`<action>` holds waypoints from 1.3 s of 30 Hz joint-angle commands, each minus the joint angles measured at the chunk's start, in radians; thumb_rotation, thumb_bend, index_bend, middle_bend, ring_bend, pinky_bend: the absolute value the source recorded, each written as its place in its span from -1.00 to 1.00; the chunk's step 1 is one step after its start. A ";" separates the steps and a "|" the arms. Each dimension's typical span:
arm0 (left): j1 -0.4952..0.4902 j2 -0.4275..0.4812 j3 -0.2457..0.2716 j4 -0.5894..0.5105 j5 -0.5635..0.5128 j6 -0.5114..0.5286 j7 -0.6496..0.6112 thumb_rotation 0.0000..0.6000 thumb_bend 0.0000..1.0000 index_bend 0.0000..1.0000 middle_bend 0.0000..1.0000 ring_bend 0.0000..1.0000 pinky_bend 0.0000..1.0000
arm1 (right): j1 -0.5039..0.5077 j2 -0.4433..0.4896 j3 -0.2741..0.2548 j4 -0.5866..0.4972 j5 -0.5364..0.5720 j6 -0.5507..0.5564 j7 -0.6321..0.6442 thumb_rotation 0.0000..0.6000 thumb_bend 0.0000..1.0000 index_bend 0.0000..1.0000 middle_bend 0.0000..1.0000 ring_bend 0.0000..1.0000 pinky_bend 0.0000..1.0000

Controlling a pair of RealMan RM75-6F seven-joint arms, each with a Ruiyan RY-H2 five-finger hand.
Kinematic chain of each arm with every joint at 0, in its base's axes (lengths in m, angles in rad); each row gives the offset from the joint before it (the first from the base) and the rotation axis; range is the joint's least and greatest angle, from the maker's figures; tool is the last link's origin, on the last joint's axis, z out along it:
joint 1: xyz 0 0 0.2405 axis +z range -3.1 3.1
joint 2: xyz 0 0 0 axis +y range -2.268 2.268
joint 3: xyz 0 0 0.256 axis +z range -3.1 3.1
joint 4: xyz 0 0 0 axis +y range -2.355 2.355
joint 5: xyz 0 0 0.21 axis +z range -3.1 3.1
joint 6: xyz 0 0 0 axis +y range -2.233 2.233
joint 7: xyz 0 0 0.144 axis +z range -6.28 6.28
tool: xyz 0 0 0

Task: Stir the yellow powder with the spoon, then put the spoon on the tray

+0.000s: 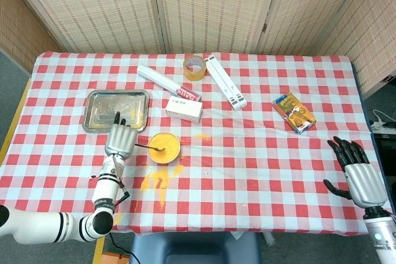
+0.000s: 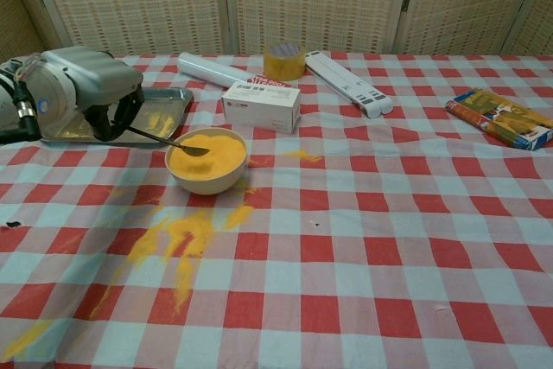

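I have the spoon [image 2: 170,142] in my left hand [image 2: 89,92], which sits at the left of the chest view, fingers curled down around the end of the handle. The spoon's long axis runs from the hand at the left toward the right and slightly down, so the scoop end points right, over the left half of the bowl [image 2: 207,176]. The scoop sits at or just above the surface of the yellow powder [image 2: 212,155]; I cannot tell whether it touches. In the head view the same spoon [image 1: 151,148] lies nearly level across the frame, handle at my left hand [image 1: 120,140], scoop inside the bowl [image 1: 164,148] just left of centre.

The tray [image 1: 116,110] lies on the worktop [image 1: 247,153] directly above my left hand in the head view, up and to the left of the bowl, with yellow smears on its floor. Spilled powder [image 2: 177,239] streaks the checked cloth below the bowl, toward the lower left of the chest view.

My right hand [image 1: 357,174] is at the lower right edge of the head view, well apart from everything, fingers spread and holding nothing.

Farther back are a white box [image 2: 262,106], a roll of tape [image 2: 284,60], a white tube [image 2: 212,69], a long white folded stand [image 2: 348,83] and a colourful packet [image 2: 501,117] at the right.
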 commanded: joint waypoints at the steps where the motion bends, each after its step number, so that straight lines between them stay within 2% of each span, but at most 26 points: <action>1: -0.042 0.020 -0.029 -0.023 -0.129 -0.007 0.068 1.00 0.47 0.74 -0.17 -0.66 -1.00 | -0.002 0.002 -0.001 -0.001 -0.004 0.004 0.004 1.00 -0.65 -1.00 -1.00 -1.00 -1.00; 6: -0.071 0.037 -0.056 -0.028 -0.243 -0.022 0.089 1.00 0.47 0.74 -0.17 -0.66 -1.00 | -0.005 0.006 -0.002 0.000 -0.008 0.010 0.012 1.00 -0.65 -1.00 -1.00 -1.00 -1.00; 12: -0.079 0.060 -0.060 -0.053 -0.249 -0.034 0.049 1.00 0.47 0.74 -0.18 -0.66 -1.00 | -0.005 0.006 -0.003 0.000 -0.011 0.011 0.014 1.00 -0.65 -1.00 -1.00 -1.00 -1.00; 17: -0.066 0.099 -0.075 -0.099 -0.193 -0.046 -0.039 1.00 0.47 0.74 -0.18 -0.66 -1.00 | -0.007 0.008 -0.003 -0.001 -0.013 0.014 0.014 1.00 -0.65 -1.00 -1.00 -1.00 -1.00; 21: -0.028 0.121 -0.085 -0.100 -0.068 -0.058 -0.178 1.00 0.43 0.74 -0.17 -0.65 -1.00 | -0.007 0.009 -0.003 -0.002 -0.012 0.014 0.015 1.00 -0.65 -1.00 -1.00 -1.00 -1.00; 26: 0.004 0.082 -0.031 0.032 0.152 -0.026 -0.284 1.00 0.41 0.74 -0.18 -0.65 -1.00 | -0.009 0.007 -0.002 -0.002 -0.010 0.016 0.012 1.00 -0.65 -1.00 -1.00 -1.00 -1.00; 30: 0.010 0.069 -0.019 0.076 0.194 -0.030 -0.311 1.00 0.41 0.74 -0.18 -0.65 -1.00 | -0.009 0.007 0.000 -0.002 -0.008 0.018 0.011 1.00 -0.65 -1.00 -1.00 -1.00 -1.00; 34: 0.021 0.003 0.011 0.321 0.302 -0.086 -0.412 1.00 0.40 0.74 -0.18 -0.65 -1.00 | -0.006 0.001 0.007 0.003 0.015 0.005 -0.003 1.00 -0.65 -1.00 -1.00 -1.00 -1.00; 39: 0.029 -0.069 0.015 0.551 0.316 -0.184 -0.487 1.00 0.40 0.74 -0.18 -0.65 -1.00 | -0.003 -0.007 0.015 0.005 0.036 -0.005 -0.022 1.00 -0.65 -1.00 -1.00 -1.00 -1.00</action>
